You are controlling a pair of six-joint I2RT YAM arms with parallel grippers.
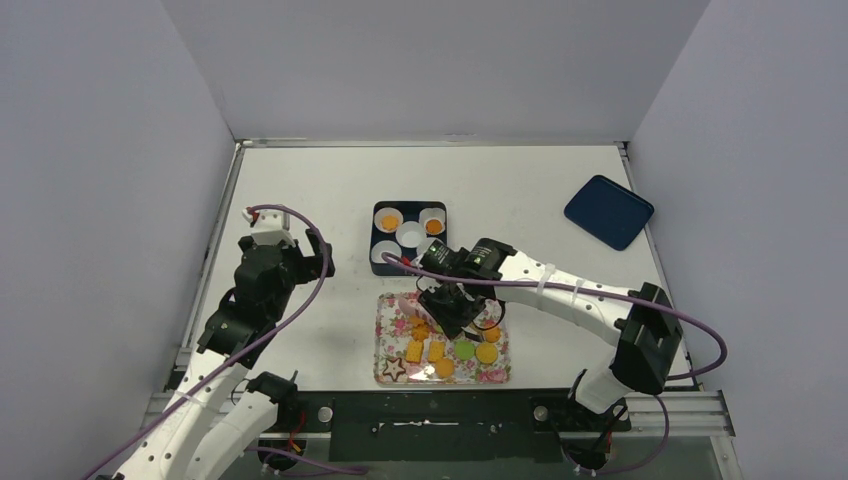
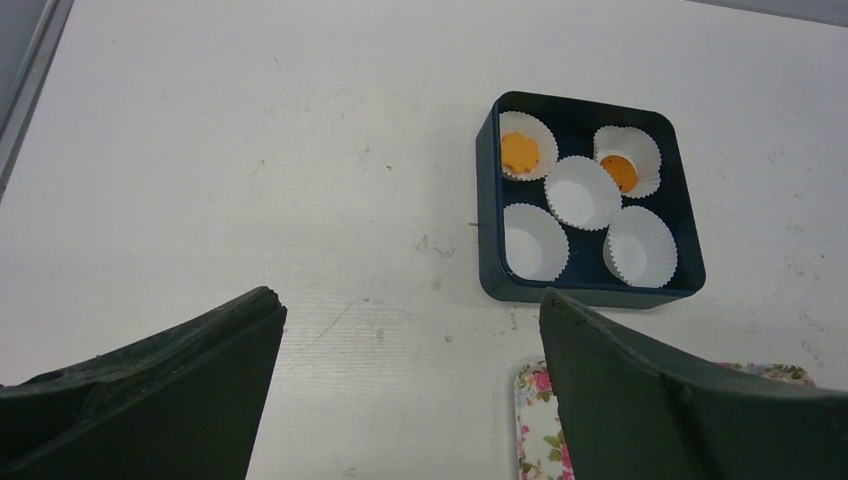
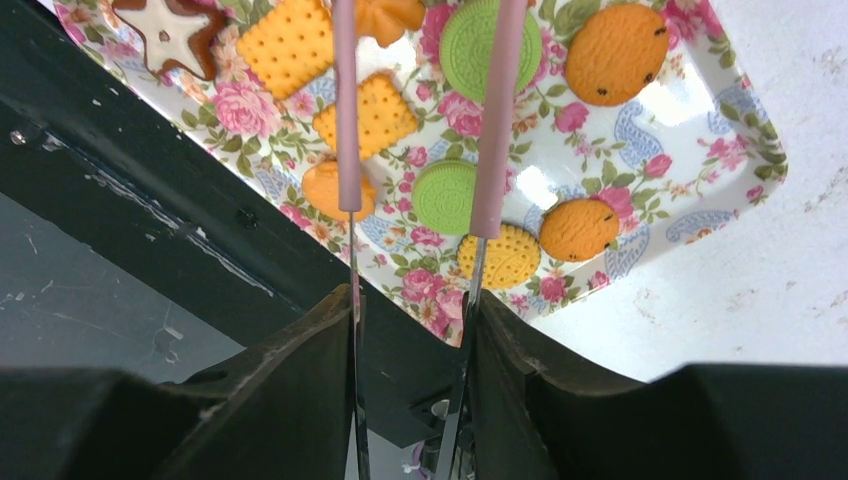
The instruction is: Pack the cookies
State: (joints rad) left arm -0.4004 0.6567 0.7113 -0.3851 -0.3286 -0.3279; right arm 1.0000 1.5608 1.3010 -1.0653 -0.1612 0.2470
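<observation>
Several cookies lie on a floral tray: orange rounds, green rounds, orange squares and a brown star. My right gripper is shut on metal tongs with pink sleeves. It holds them over the tray with their arms apart; the tips run out of view. A dark blue box holds several white paper cups, and two of them hold an orange cookie. My left gripper is open and empty, left of the box.
A dark blue lid lies at the back right. The floral tray's corner shows beside my left gripper's right finger. The box sits just behind the tray. The table's black front rail runs along the tray's near edge.
</observation>
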